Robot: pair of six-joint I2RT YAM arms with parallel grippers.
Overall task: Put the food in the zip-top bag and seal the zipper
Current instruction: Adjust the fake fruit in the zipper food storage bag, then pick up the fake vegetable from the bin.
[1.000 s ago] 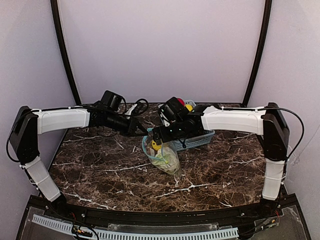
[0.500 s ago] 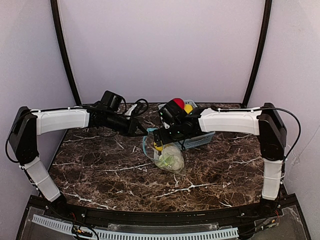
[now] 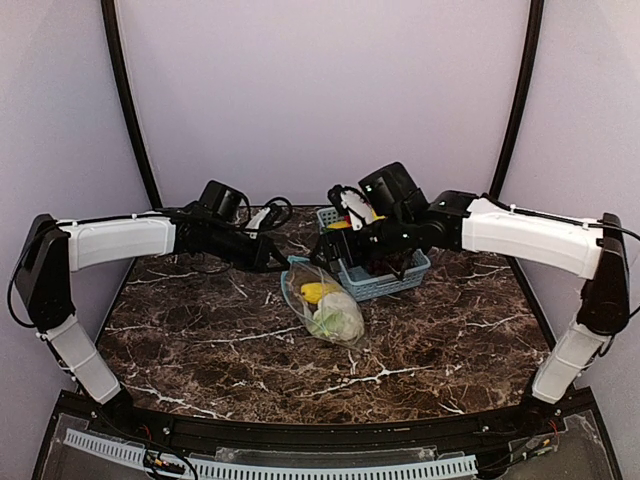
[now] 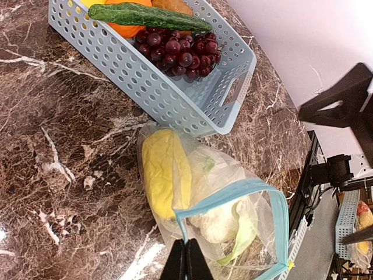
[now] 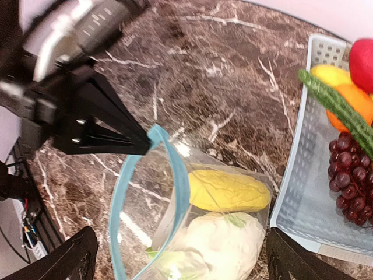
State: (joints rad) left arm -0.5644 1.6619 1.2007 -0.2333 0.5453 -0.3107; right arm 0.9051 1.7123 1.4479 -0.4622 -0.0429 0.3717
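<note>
The clear zip-top bag lies on the marble table in front of the basket. Inside it are the yellow corn cob, the white cauliflower and a light-green piece. Its light-blue zipper stands open in a loop. My left gripper is shut on the zipper's edge at one corner of the mouth; it shows as black fingers in the right wrist view. My right gripper is open and empty above the bag, over the corn cob and cauliflower.
A light-blue lattice basket stands right behind the bag, holding dark grapes, a green cucumber, an orange piece and a red ball. Cables lie at the front left and right. Walls close in the table.
My right gripper has pulled up and back from the bag mouth toward the basket, now open. The corn cob stays in the bag, which has settled flatter. The left gripper keeps its hold.
</note>
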